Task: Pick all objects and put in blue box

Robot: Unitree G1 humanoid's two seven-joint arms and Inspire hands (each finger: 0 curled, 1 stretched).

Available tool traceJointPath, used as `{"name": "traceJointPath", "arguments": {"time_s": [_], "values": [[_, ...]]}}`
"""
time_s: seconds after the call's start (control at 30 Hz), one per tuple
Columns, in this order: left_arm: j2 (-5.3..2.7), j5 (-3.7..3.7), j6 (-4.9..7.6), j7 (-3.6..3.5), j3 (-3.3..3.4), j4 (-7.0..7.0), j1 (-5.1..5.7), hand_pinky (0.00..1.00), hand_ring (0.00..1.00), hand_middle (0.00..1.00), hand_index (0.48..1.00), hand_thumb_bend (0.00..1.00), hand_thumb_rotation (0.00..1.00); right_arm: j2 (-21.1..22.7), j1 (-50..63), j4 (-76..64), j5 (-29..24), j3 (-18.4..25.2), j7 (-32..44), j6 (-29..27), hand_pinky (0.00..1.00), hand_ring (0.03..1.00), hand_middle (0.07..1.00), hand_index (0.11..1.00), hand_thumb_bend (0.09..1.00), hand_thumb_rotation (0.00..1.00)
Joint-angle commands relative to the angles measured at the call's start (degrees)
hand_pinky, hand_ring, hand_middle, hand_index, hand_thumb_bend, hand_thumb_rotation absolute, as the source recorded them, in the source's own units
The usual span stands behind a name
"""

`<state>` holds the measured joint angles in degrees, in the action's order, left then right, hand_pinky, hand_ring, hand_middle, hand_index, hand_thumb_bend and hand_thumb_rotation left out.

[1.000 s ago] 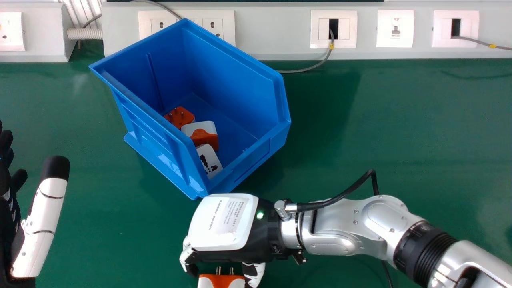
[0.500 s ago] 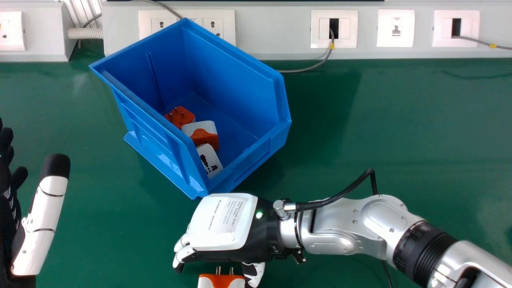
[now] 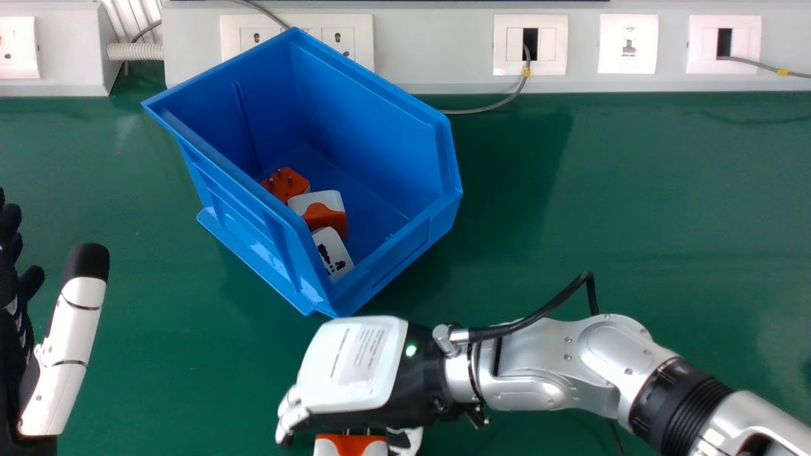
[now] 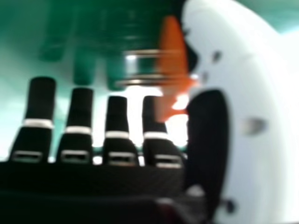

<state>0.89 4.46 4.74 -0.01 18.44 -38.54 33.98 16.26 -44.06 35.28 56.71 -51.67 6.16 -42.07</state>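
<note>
One plug point(image 3: 350, 446) for the next pick, by the look of it: at the near edge, partly cut off, approx. mid-scene, w/ pins point(image 4: 140, 82) pointing far, in under the palm. Can't tell its long axis for sure, body being cut off; pin line runs near-far, so roughly square across the R hand point(image 3: 355, 364).

Lies just on the near side of that palm, btwn fingers point(image 4: 42, 100) to the left and thumb point(image 3: 405, 440) to the right. Fingers extended, well apart from thumb, not clamped on anything. Thumb v. close to plug's right side; can't tell if touching. Needs, prob., only a left-right squeeze, w/ maybe a small shift nearer first to get more body & less pin. Risk: pinching too far up, nr the pins, & plug twisting or slipping out.

L hand point(image 3: 68, 354) idle at left edge, fingers loosely straight, well apart from plug; R much nearer, so R's job.

Farther on, blue box point(image 3: 405, 250), just beyond R hand & a bit left, open top. Holds 3 already: white one point(image 3: 332, 253) nearest, white-orange one point(image 3: 326, 218) next, orange one point(image 3: 286, 183) farthest. After the grip, prob. lift clear of the near wall, then go far & slightly left.
</note>
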Motion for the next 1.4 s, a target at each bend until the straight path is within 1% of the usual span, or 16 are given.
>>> {"name": "traceJointPath", "arguments": {"time_s": [0.0, 0.2, 0.27, 0.4, 0.6, 0.77, 0.87, 0.9, 1.07, 1.1, 1.13, 1.17, 1.23, 1.3, 1.33, 1.37], "values": [[0.58, 0.20, 0.75, 0.01, 0.43, -1.06, -0.15, 0.95, 1.00, 1.00, 1.000, 0.65, 0.85, -0.3, 2.7, -1.1, -0.5, -1.9, 0.8, -3.6, 0.60, 0.765, 0.814, 0.765, 0.662, 0.00], [0.48, 0.08, 0.87, 0.16, 0.62, -0.92, -0.07, 0.95, 1.00, 1.00, 1.000, 0.66, 0.85, -0.5, 3.0, -0.6, 0.1, -2.3, -1.4, -5.3, 0.58, 0.747, 0.797, 0.755, 0.722, 0.00], [0.49, 0.06, 0.62, 0.18, 0.71, -1.10, -0.08, 0.95, 1.00, 1.00, 1.000, 0.67, 0.85, -0.5, 3.0, -0.3, 0.1, -2.4, -1.8, -5.8, 0.58, 0.742, 0.792, 0.751, 0.726, 0.00], [0.44, 0.28, 0.42, 0.24, 0.73, -1.42, -0.06, 0.95, 1.00, 1.00, 1.000, 0.68, 0.85, -0.9, 2.9, 0.3, 0.2, -2.7, -2.0, -6.0, 0.57, 0.736, 0.786, 0.744, 0.699, 0.00], [0.41, 0.50, 0.89, 0.37, 0.90, -1.20, 0.14, 0.95, 1.00, 1.00, 1.000, 0.66, 0.85, -1.1, 2.0, 1.3, 3.4, -3.7, -6.4, -6.0, 0.56, 0.725, 0.774, 0.732, 0.693, 0.00], [0.49, 0.33, 1.29, 0.32, 1.09, -0.77, 0.12, 0.95, 1.00, 1.00, 1.000, 0.66, 0.85, -1.8, 1.7, 3.6, 3.6, -4.1, -8.2, -5.7, 0.53, 0.690, 0.736, 0.685, 0.731, 0.00], [0.47, 0.25, 1.18, 0.25, 1.09, -0.94, 0.16, 0.95, 1.00, 1.00, 1.000, 0.66, 0.85, -2.0, 2.0, 3.9, 2.0, -3.4, -6.0, -4.7, 0.50, 0.642, 0.695, 0.650, 0.744, 0.00], [0.47, 0.23, 1.15, 0.25, 1.09, -0.98, 0.15, 0.95, 1.00, 1.00, 1.000, 0.66, 0.85, -2.1, 2.1, 4.0, 1.3, -3.1, -5.3, -4.6, 0.48, 0.610, 0.668, 0.618, 0.698, 0.02], [0.49, 0.03, 1.23, 0.19, 1.22, -0.86, 0.16, 0.95, 1.00, 1.00, 1.000, 0.66, 0.85, -2.6, 2.3, 5.1, 1.5, -2.3, -9.0, -5.0, 0.46, 0.578, 0.637, 0.588, 0.662, 0.02], [0.50, 0.00, 1.22, 0.16, 1.27, -0.94, 0.20, 0.95, 1.00, 1.00, 1.000, 0.67, 0.85, -2.7, 2.2, 5.4, 2.1, -2.5, -10.2, -5.0, 0.40, 0.536, 0.595, 0.572, 0.632, 0.01], [0.48, -0.04, 1.28, 0.13, 1.28, -0.99, 0.29, 0.95, 1.00, 1.00, 1.000, 0.67, 0.85, -2.7, 1.9, 5.6, 3.1, -2.9, -11.9, -5.0, 0.40, 0.536, 0.595, 0.572, 0.632, 0.01], [0.46, -0.07, 1.33, 0.11, 1.29, -1.02, 0.35, 0.95, 1.00, 1.00, 1.000, 0.67, 0.85, -2.7, 1.6, 5.9, 3.8, -3.2, -13.2, -5.1, 0.34, 0.450, 0.570, 0.552, 0.612, 0.01], [0.46, -0.03, 1.40, 0.09, 1.28, -0.97, 0.39, 0.95, 1.00, 1.00, 1.000, 0.68, 0.85, -2.6, 1.0, 6.3, 4.9, -3.4, -15.3, -5.1, 0.22, 0.302, 0.388, 0.522, 0.576, 0.05], [0.48, 0.00, 1.34, 0.07, 1.28, -1.04, 0.39, 0.95, 1.00, 1.00, 1.000, 0.68, 0.85, -2.6, 0.5, 6.8, 5.2, -3.4, -16.0, -5.0, 0.22, 0.302, 0.388, 0.522, 0.576, 0.05], [0.48, 0.01, 1.30, 0.07, 1.27, -1.09, 0.38, 0.95, 1.00, 1.00, 1.000, 0.68, 0.86, -2.7, 0.3, 7.1, 5.3, -3.5, -16.3, -5.0, 0.18, 0.248, 0.323, 0.443, 0.604, 0.04], [0.48, 0.01, 1.27, 0.06, 1.26, -1.13, 0.38, 0.95, 1.00, 1.00, 1.000, 0.68, 0.86, -2.8, 0.1, 7.4, 5.5, -3.6, -16.5, -5.0, 0.18, 0.248, 0.323, 0.443, 0.604, 0.04]]}}
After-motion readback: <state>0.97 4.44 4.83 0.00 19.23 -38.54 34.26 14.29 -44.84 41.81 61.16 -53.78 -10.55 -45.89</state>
